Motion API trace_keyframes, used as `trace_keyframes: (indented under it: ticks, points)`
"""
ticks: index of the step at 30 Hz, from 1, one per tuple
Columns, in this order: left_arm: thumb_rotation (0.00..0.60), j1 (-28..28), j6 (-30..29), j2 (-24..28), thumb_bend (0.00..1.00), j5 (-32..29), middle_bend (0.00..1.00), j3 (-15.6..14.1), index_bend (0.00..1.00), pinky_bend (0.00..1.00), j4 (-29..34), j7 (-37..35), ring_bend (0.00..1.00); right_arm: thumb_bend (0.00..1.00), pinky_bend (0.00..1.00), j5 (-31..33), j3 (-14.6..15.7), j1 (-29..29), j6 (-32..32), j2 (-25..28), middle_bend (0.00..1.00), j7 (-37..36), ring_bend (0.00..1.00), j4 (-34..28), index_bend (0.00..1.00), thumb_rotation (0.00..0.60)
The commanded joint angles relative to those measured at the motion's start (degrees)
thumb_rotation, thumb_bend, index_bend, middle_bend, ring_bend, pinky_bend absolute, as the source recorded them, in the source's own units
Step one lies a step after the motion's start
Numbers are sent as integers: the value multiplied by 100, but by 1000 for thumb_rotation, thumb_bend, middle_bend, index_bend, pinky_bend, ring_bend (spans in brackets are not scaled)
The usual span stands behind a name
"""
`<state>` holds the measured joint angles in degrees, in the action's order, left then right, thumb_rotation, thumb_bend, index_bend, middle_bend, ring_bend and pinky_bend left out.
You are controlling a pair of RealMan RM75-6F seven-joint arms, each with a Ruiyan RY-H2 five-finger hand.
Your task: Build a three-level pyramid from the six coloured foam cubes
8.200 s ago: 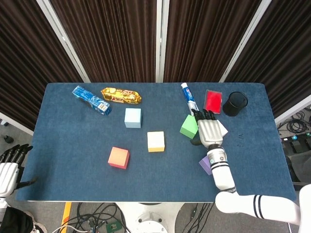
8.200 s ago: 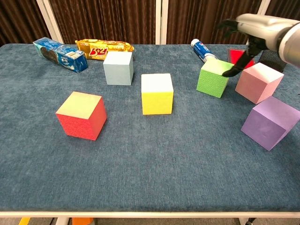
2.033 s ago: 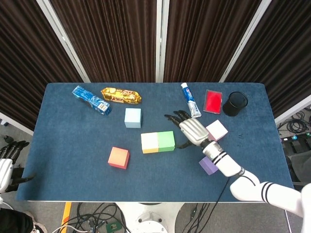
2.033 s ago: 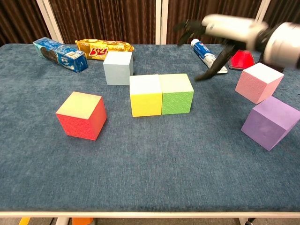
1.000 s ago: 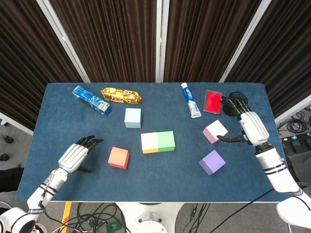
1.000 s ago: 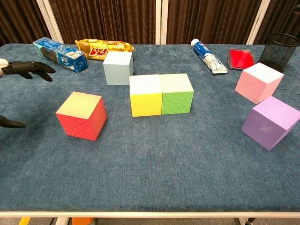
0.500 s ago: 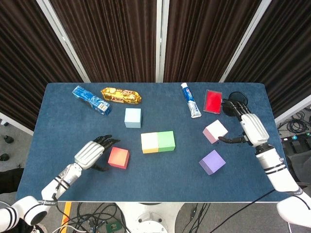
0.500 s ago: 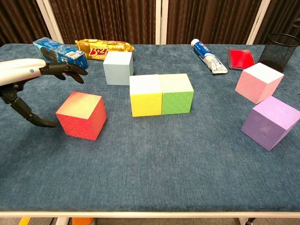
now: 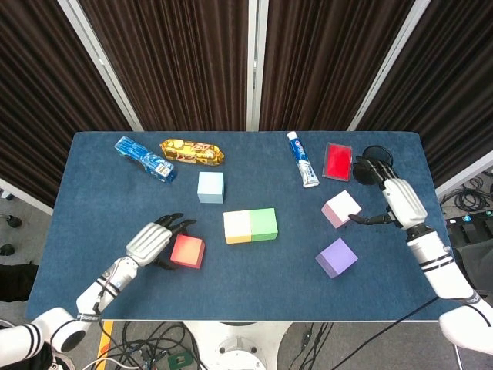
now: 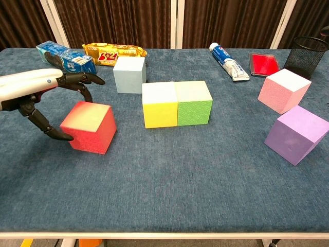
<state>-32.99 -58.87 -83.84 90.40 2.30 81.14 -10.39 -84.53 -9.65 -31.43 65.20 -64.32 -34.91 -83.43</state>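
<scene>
A rectangular table covered in dark blue felt-like cloth (image 9: pixel 92 193) fills the middle of the head view, its pale edge showing along the front. Behind it hang dark brown pleated curtains (image 9: pixel 185 62), split by slanting white frame posts (image 9: pixel 253 62). Grey floor (image 9: pixel 23 204) shows at the left, and a tangle of black cables (image 9: pixel 154 343) lies below the table's front edge, with more cables (image 9: pixel 470 202) at the right. Light is even and soft.

Blue table (image 9: pixel 92 193) bears foam cubes (image 9: pixel 249 225) and clutter.
</scene>
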Motion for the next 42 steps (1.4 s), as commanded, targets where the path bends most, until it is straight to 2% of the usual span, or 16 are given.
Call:
trace_keyframes:
  ticks: [1, 7, 11, 17, 23, 29, 35, 42]
  points:
    - [600, 0, -20, -52, 91, -78, 456, 16, 125, 166, -31, 69, 57, 3, 0, -7, 9, 2, -13, -16, 142, -52, 0, 46, 0, 600]
    - [600, 96, -214, -50, 110, -475, 548, 222, 138, 169, 116, 397, 111, 3, 0, -40, 13, 0, -14, 3, 141, -103, 0, 115, 0, 600]
    - [600, 196, -287, -207, 109, -1264, 566, 541, 141, 169, 367, 1086, 132, 4, 0, -77, 13, -32, -58, 66, 141, -146, 0, 118, 0, 600]
    - [600, 72, 79, -197, 109, -2383, 570, 953, 141, 169, 750, 1472, 139, 8, 0, -139, 7, -54, -46, 149, 141, -188, 0, 79, 0, 600]
    - [600, -110, 300, -207, 109, -3099, 569, 1075, 141, 167, 989, 1909, 139, 9, 0, -164, 32, -45, -47, 194, 141, -249, 0, 101, 0, 600]
    - [600, -279, 286, -384, 109, -3395, 566, 1114, 141, 166, 1088, 2199, 139, 10, 0, -198, 51, -16, 6, 234, 141, -329, 0, 131, 0, 600]
    - [600, -437, 209, -597, 109, -3398, 566, 1100, 141, 163, 994, 2420, 139, 12, 0, -205, 88, 47, 62, 251, 141, -424, 0, 176, 0, 600]
    - [600, -564, 74, -870, 109, -3500, 569, 1074, 141, 112, 767, 2711, 139, 11, 0, -239, 126, 90, 109, 248, 141, -537, 0, 250, 0, 600]
